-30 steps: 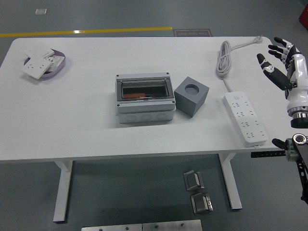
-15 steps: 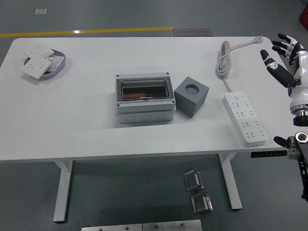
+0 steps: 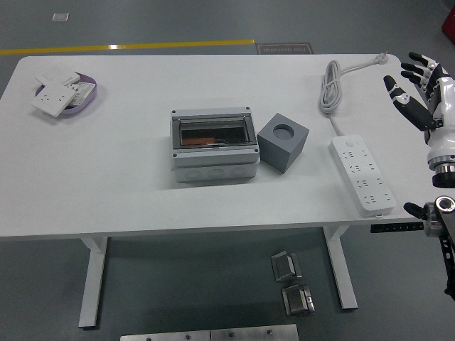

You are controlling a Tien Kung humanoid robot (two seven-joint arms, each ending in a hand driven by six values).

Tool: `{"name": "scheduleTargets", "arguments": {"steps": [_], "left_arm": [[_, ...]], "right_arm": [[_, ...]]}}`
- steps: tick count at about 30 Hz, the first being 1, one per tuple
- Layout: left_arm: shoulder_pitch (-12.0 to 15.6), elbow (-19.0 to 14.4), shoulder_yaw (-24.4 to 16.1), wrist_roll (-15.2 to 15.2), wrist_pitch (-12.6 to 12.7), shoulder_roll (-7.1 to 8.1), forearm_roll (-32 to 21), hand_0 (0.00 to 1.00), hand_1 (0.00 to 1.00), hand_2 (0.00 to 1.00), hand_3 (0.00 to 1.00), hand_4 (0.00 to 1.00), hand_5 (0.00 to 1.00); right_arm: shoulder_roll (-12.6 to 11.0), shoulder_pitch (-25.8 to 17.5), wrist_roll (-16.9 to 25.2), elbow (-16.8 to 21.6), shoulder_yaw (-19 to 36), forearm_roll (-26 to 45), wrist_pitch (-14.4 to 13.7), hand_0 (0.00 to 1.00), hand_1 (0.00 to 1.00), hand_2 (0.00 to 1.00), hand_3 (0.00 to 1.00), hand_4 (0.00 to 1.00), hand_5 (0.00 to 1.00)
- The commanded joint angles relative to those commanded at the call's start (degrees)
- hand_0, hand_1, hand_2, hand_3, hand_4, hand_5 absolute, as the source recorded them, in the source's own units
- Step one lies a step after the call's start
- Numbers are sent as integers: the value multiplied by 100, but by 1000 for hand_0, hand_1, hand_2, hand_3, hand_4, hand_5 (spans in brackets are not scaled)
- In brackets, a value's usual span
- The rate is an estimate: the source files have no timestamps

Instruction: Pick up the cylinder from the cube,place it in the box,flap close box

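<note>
A grey cube (image 3: 283, 142) with a round hole in its top stands at the table's middle, right of a grey box (image 3: 213, 145). The box's clear flap lies shut, and an orange object (image 3: 200, 141) shows through it. I see no cylinder on the cube. My right hand (image 3: 417, 84) hovers at the table's right edge, far from the cube, with its fingers spread and holding nothing. My left hand is out of view.
A white power strip (image 3: 362, 174) with a coiled cable (image 3: 333, 87) lies right of the cube. A purple tray (image 3: 87, 103) with white socket plates sits at the far left. Metal parts lie on the floor below.
My right hand has stayed about where it was, still open.
</note>
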Motion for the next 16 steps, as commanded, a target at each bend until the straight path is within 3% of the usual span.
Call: {"name": "scheduleTargets", "arguments": {"steps": [16], "left_arm": [[-17,0,19,8,-12,-26,-17,581,598,521,572,577,196]], "right_arm": [[-57,104,-20,-50,-359,66,-23,839,728,733,761,868,349]]}}
